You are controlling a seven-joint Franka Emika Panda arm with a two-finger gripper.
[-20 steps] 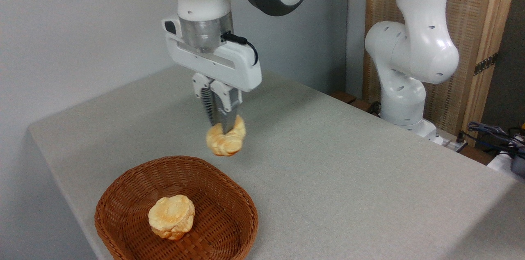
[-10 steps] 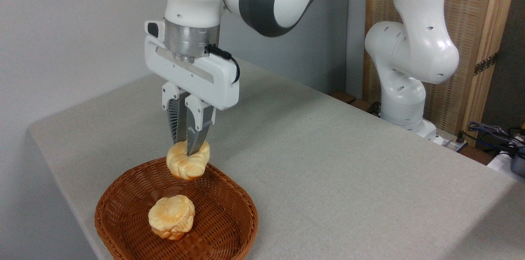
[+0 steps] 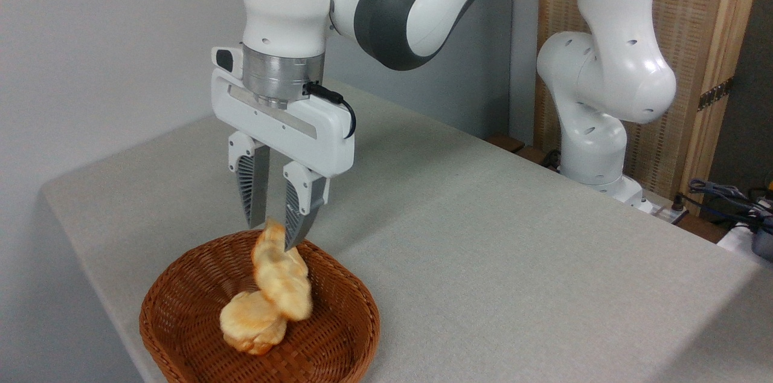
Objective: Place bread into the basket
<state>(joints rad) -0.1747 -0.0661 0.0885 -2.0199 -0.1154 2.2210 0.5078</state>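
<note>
Bread point(image 3: 279, 274) in basket point(image 3: 338, 341), over bun point(image 3: 250, 325), below fingers point(image 3: 253, 189).

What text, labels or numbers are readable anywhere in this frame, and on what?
None readable.
The gripper housing, the white arm and its base show no legible marking.
The bread, the bun, the basket and the table carry no print.
The gear at the right edge is too small and cut off to tell if it bears any label.
</note>
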